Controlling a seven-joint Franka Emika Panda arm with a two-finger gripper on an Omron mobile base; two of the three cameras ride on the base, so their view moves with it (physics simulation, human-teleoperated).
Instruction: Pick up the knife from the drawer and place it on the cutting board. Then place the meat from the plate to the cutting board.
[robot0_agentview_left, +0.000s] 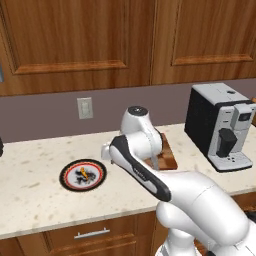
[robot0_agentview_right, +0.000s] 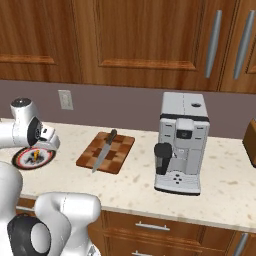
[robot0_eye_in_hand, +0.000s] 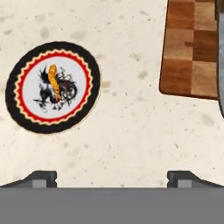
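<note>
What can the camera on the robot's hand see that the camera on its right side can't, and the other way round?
The hand view looks straight down, so it gives the plate's full dark motif with the orange meat lying on it, and the open jaws' two tips at the bottom. The right base view adds the whole knife lying on the cutting board, the coffee machine, the wall outlet and the wooden cabinets. Both share the speckled counter, the plate and part of the cutting board.
</note>
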